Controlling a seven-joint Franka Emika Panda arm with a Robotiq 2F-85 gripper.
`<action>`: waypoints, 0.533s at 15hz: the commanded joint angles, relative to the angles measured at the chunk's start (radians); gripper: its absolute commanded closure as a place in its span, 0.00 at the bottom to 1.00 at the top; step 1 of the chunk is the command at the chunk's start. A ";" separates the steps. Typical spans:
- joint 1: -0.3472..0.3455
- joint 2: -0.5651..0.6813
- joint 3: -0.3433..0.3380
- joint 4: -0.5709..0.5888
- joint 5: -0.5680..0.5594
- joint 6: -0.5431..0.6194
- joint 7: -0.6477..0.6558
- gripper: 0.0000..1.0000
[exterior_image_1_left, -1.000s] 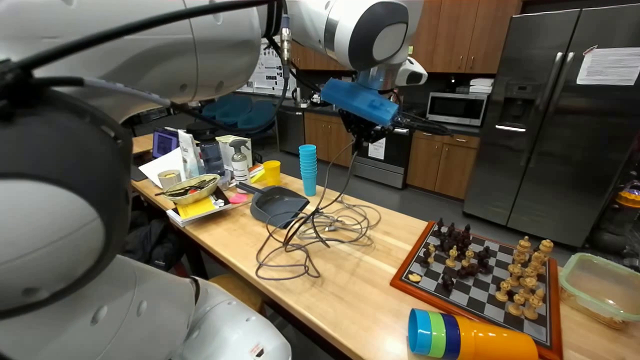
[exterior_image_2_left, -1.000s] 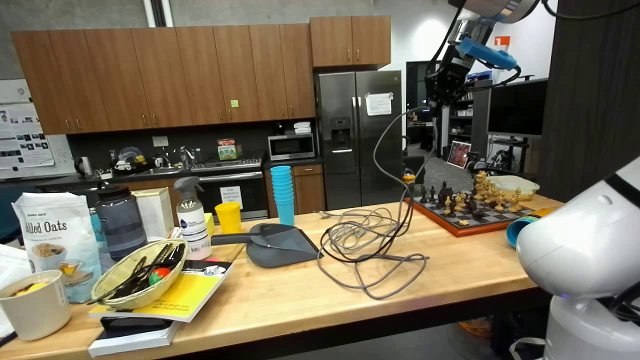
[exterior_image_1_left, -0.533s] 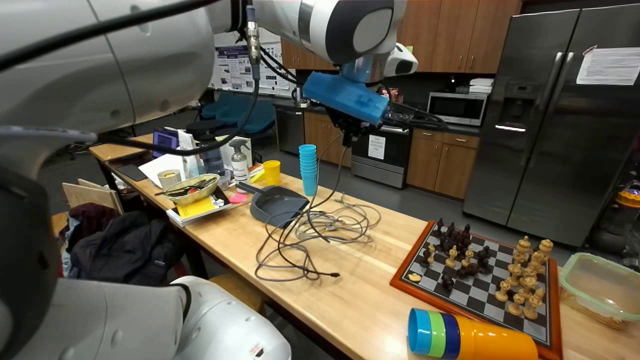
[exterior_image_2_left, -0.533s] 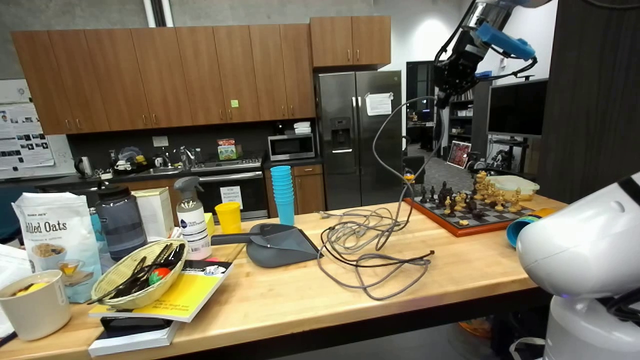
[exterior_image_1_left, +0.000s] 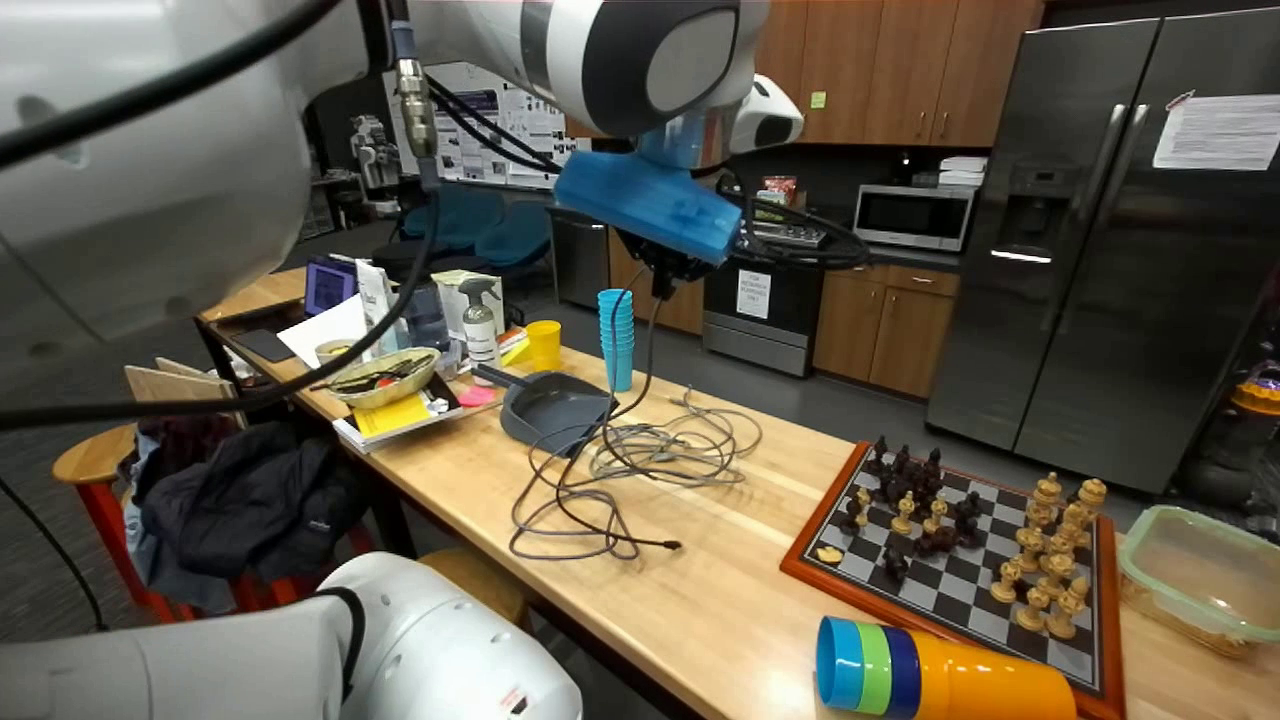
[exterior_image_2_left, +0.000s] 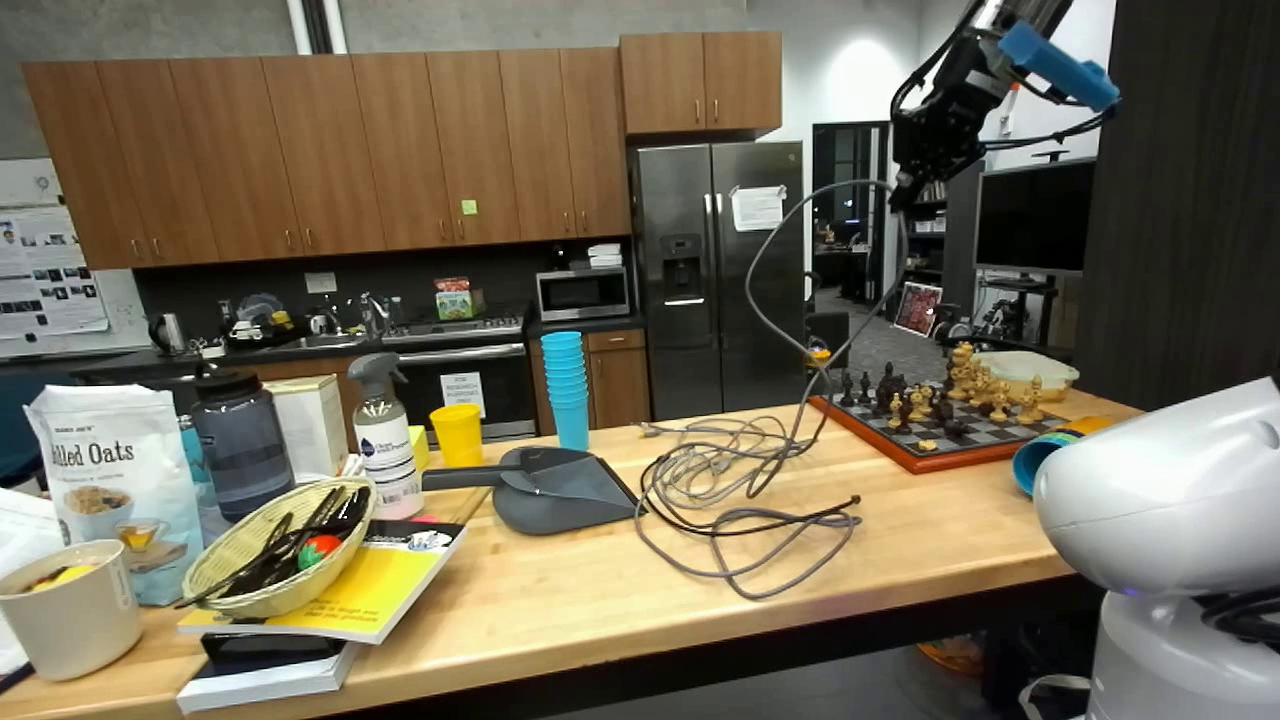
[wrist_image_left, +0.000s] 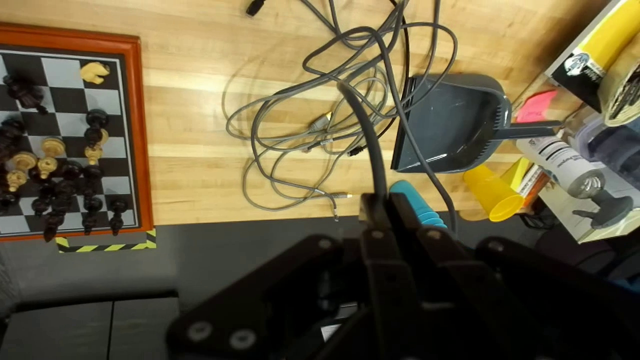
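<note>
My gripper (exterior_image_1_left: 663, 285) is raised high above the wooden table, and it also shows in an exterior view (exterior_image_2_left: 903, 190). In the wrist view its fingers (wrist_image_left: 384, 202) are shut on a grey cable (wrist_image_left: 371, 140). The cable (exterior_image_2_left: 749, 285) forms a loop in the air on one side of the fingers and hangs down on the other. Below, it joins a tangle of grey and black cables (exterior_image_1_left: 665, 455) on the table. A black cable plug (exterior_image_1_left: 670, 545) lies near the table's front edge. Which cable ends belong to the held strand cannot be told.
A dark grey dustpan (exterior_image_2_left: 560, 495) touches the tangle. A stack of blue cups (exterior_image_2_left: 567, 395) stands behind it, with a yellow cup (exterior_image_2_left: 457, 435) and a spray bottle (exterior_image_2_left: 387, 450). A chessboard (exterior_image_1_left: 830, 500) with pieces and a lying stack of cups (exterior_image_1_left: 960, 675) are on the opposite side.
My gripper has moved sideways with the cable, leftward in an exterior view and rightward and up in an exterior view. A black cable end that hung down now lies on the table.
</note>
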 joint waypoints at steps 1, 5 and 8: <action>0.009 -0.103 -0.017 -0.024 -0.004 -0.050 -0.011 0.98; 0.008 -0.146 -0.024 -0.006 -0.017 -0.140 0.000 0.98; 0.007 -0.109 0.013 -0.008 -0.039 -0.149 0.023 0.98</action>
